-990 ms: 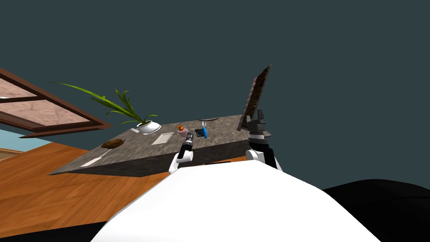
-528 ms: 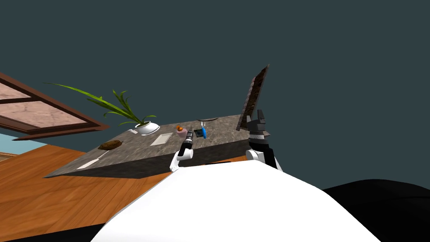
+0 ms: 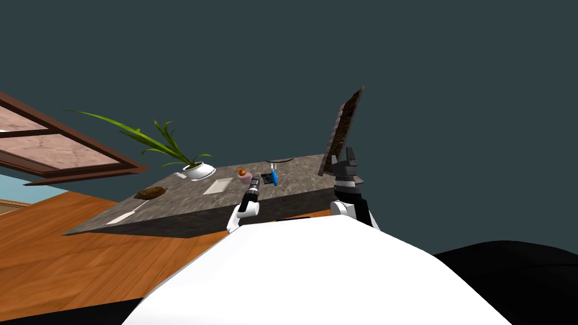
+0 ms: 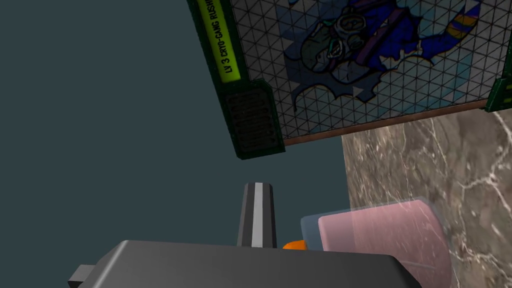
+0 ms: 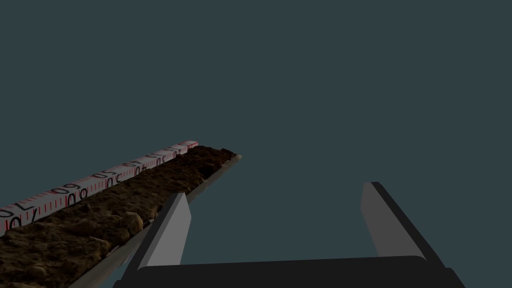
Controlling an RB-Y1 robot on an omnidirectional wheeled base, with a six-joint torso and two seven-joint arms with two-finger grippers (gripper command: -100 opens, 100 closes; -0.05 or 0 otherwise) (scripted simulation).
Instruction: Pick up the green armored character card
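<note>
On the marble table [image 3: 186, 206], teal wall [image 3: 451, 84] behind, wooden floor [image 3: 56, 254] below | green-bordered card [image 4: 350, 65] lies just beyond my left gripper [image 3: 254, 181], near pink cup [image 4: 380, 230]; jaw state: cannot tell | right gripper [image 5: 280, 227] spread wide beside soil tray [image 5: 125, 210] at the table's right end.

Right gripper [image 5: 274, 192] stood open, its two fingers [image 5: 167, 240] set well apart. One finger overlapped the pale rim of a long slab of brown soil [image 5: 115, 205]. A numbered measuring strip [image 5: 100, 182] ran along the slab's far side. Backdrop was plain dark teal.
</note>
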